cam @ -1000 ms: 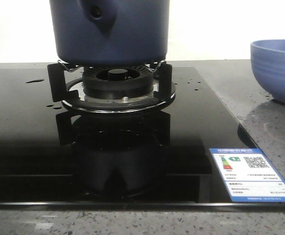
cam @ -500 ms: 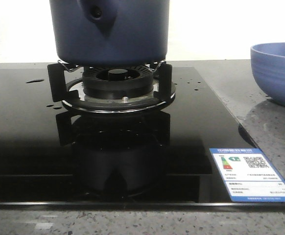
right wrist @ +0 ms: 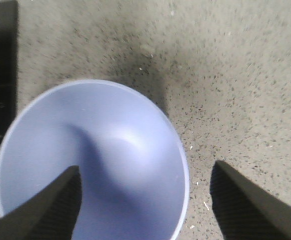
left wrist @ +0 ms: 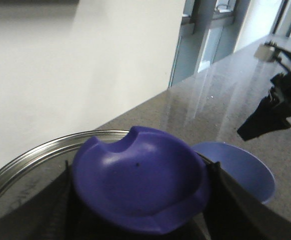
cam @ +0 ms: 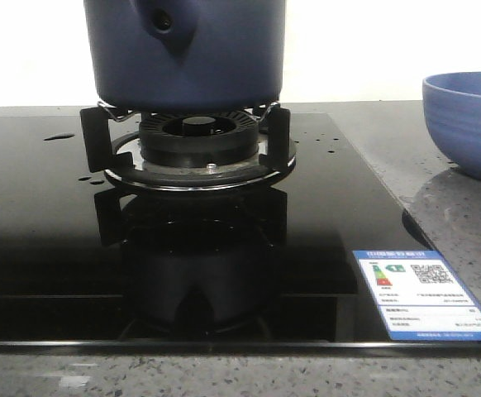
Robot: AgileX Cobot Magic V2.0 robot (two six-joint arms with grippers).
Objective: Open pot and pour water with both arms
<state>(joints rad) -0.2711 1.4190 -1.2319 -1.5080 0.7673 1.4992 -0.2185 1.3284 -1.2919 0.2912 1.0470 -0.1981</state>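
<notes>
The left end effector (left wrist: 138, 200) grips a purple lid knob (left wrist: 140, 185). The right end effector (right wrist: 145, 200) hangs open above the bowl (right wrist: 90, 165). The pot (cam: 187, 54) sits on the burner (cam: 192, 142), bowl at its 3 o'clock on the surface (cam: 464, 223).

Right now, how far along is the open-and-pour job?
Done: the pot was opened, the bowl's water poured in and the bowl set back down. The pot sits on the burner and the bowl looks empty.
In hand: the left gripper straddles the lid knob; I cannot tell whether it grips or whether the lid is off its seat. The right gripper hangs open over the bowl's rim.
Left: set the lid back on the pot, then let go.
Water drops lie on the cooktop.
</notes>
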